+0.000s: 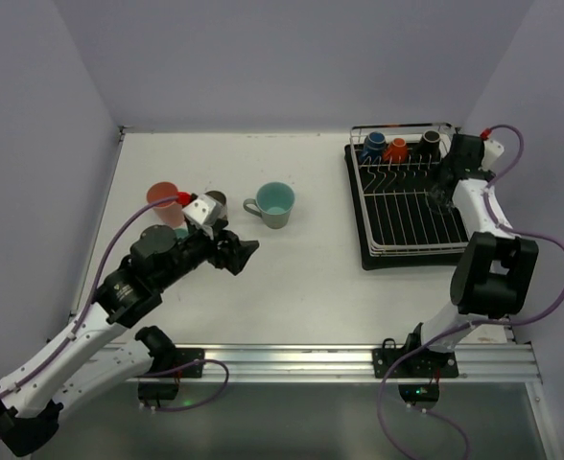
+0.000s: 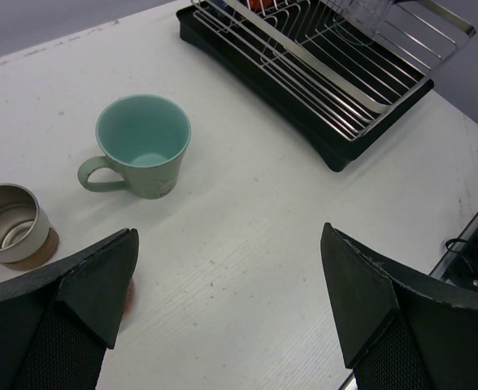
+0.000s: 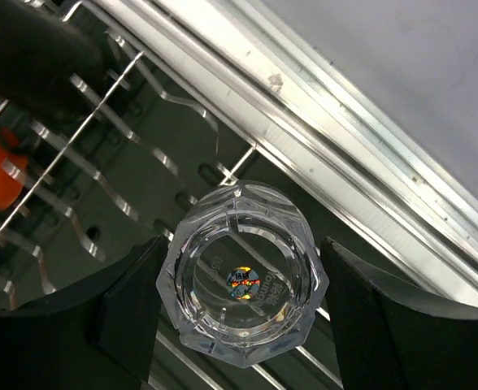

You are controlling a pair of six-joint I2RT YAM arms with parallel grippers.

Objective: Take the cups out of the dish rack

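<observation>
The right end effector (image 3: 241, 244) clenched the clear glass (image 3: 241, 280) at the dish rack's (image 1: 407, 222) three-o'clock edge. Its slick facets could slip, dropping it onto the tines. The left end effector (image 2: 227, 231) hung released.

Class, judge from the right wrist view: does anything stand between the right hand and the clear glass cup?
Nothing visible: the clear faceted glass cup sits directly between the fingers of the right hand, silver wire dish rack beneath.
</observation>
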